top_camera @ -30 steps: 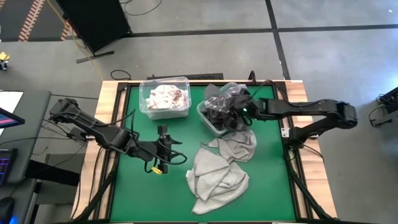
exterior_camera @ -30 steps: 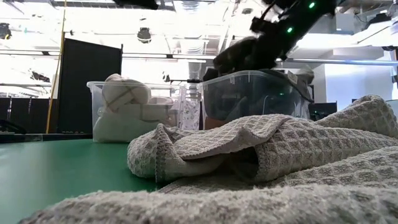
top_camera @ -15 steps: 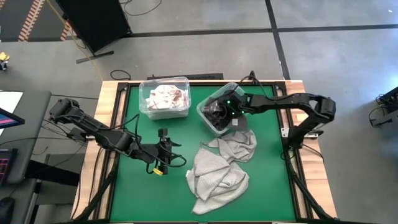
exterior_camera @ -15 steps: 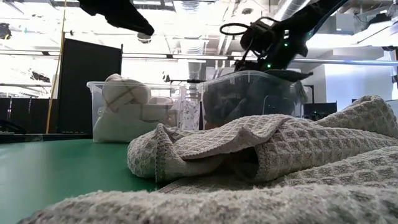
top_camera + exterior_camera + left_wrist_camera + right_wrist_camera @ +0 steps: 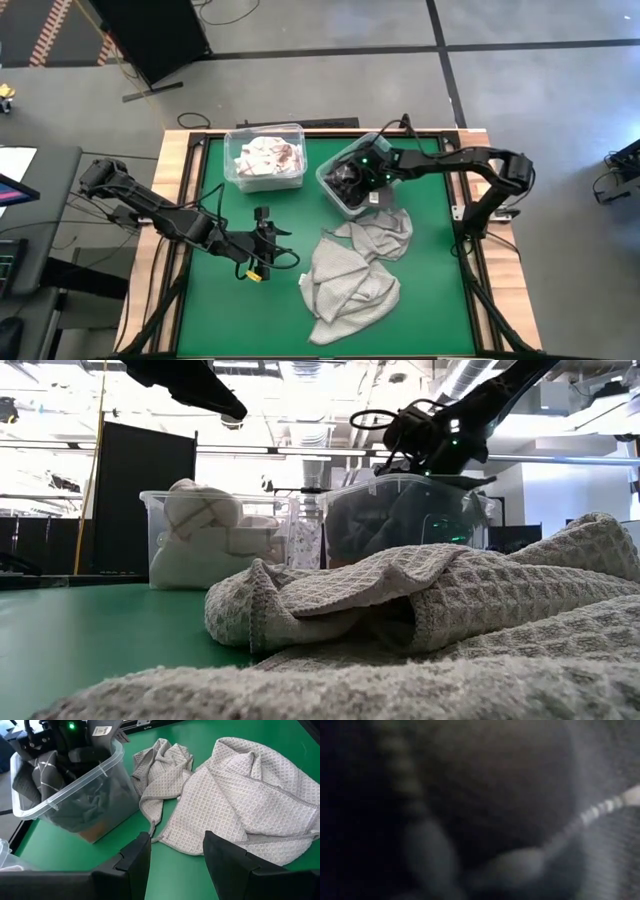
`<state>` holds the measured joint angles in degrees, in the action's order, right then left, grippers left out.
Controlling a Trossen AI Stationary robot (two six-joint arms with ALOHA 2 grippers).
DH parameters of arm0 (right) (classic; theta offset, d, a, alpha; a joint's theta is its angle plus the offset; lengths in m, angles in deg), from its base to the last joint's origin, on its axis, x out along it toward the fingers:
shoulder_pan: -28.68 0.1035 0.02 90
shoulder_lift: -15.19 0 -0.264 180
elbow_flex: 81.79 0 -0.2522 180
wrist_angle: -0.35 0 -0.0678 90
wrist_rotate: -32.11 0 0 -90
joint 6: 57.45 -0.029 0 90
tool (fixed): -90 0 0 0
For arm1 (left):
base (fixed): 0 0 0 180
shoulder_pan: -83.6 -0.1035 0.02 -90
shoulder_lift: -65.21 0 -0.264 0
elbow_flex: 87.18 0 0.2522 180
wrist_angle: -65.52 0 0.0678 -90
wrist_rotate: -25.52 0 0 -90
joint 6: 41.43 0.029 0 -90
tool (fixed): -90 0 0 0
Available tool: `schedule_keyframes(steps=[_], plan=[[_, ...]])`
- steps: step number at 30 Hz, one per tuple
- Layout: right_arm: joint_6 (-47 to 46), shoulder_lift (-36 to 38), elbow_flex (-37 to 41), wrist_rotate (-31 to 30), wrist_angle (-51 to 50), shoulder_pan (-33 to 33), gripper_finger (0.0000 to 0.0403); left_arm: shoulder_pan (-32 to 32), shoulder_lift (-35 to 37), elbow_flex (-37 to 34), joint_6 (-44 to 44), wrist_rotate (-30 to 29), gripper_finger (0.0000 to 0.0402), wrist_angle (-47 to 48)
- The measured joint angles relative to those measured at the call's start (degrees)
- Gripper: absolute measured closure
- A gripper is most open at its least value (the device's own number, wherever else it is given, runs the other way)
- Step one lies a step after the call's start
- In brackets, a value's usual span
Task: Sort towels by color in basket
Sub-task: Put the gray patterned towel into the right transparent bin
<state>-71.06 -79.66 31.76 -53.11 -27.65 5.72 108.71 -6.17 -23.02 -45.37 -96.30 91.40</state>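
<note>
Grey waffle-weave is what I'm seeing most of from above: two light grey towels [image 5: 352,275] are lying crumpled at about five o'clock from the table's centre, not yet sorted. Two clear bins are sitting along the far edge; the pale-towel bin [image 5: 264,156] at eleven o'clock is holding white and checked cloth, and the dark-towel bin [image 5: 352,180] at one o'clock is taking the dark grey, so colours are being kept apart. I'm holding the right gripper [image 5: 350,178] down over that dark bin, presumably to drop cloth there; whether its fingers are parted or clenched I cannot tell. The left gripper [image 5: 262,240] is waiting at eight o'clock over bare green mat. In the low view, the right arm is dipping into the dark bin behind a grey towel heap. Through the left wrist camera, I'm seeing that gripper's fingers [image 5: 135,857] standing apart and grasping nothing, pointed toward both grey towels and the dark bin. In the right wrist view, dark cloth is pressing close against the lens, telling me nothing more.
</note>
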Motion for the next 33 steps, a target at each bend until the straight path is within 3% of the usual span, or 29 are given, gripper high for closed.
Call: schedule_keyframes(steps=[7,12,23,33], plan=[[-0.1,8.2,0.3,-0.1,-1.7,0.5,0.0189,0.0,0.0,0.0,0.0,0.0,0.0228,0.0],[0.3,14.4,0.3,-0.2,-2.3,1.7,0.0151,0.0,0.0,0.0,0.0,0.0,0.0228,0.0],[1.9,26.8,0.1,-3.0,-7.3,3.8,0.0143,0.0,0.0,0.0,-0.3,0.0,0.0228,0.0],[2.1,32.8,0.0,-3.4,-9.5,5.8,0.0143,0.0,0.0,0.0,-0.4,0.0,0.0228,-0.1]])
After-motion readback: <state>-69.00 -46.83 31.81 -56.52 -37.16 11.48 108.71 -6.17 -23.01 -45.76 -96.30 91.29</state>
